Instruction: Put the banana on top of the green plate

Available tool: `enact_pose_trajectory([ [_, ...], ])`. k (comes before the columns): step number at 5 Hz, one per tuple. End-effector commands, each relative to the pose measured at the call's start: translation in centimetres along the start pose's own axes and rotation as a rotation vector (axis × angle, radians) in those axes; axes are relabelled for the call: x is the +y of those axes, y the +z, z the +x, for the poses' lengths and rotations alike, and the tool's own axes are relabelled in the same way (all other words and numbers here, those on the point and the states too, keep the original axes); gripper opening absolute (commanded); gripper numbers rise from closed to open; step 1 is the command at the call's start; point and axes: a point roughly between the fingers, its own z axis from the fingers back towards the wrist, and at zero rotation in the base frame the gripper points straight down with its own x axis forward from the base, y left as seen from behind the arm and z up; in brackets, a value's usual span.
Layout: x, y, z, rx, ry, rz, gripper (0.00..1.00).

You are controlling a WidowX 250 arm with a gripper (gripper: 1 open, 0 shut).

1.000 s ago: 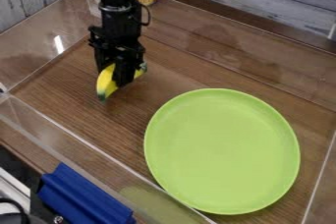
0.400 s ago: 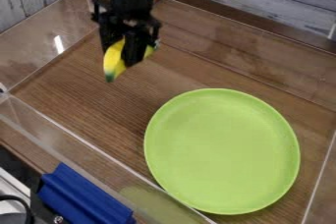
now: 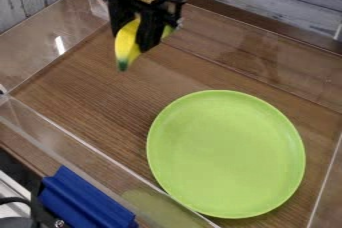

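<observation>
A: Starting with the biggest thing, we have the wooden table (image 3: pixel 80 122) with clear walls around it, and the green plate (image 3: pixel 225 153) lying flat on it toward the lower right, nothing on it yet.

B: Agreed. Above and to the left of the plate we see the gripper (image 3: pixel 138 38), pointing down from the top of the view, with its jaws pinched together on the banana (image 3: pixel 127 45).

A: And the banana hangs nearly upright from the jaws, its dark green tip lowest, clear of the wood. A second ago we saw it low, just over the table surface at the left; now it has been carried upward and a little toward the plate's side.

B: So we judge the pick-up done and the carry begun. The banana is in the air, well apart from the plate, up and to its left.

A: What remains, as we read it, is the travel across until the banana is over the plate's middle, a descent, then a release. The plate is wide, so we expect some margin for the drop.

B: At the bottom edge we also see something blue (image 3: pixel 87 204), out of the way.
</observation>
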Motion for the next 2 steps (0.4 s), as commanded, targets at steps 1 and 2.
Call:
enact_pose_trajectory([
  [1, -2.4, 1.2, -1.7, -0.031, -0.017, 0.007, 0.0],
  [2, -4.6, 1.3, -3.2, -0.029, -0.036, 0.001, 0.0],
])
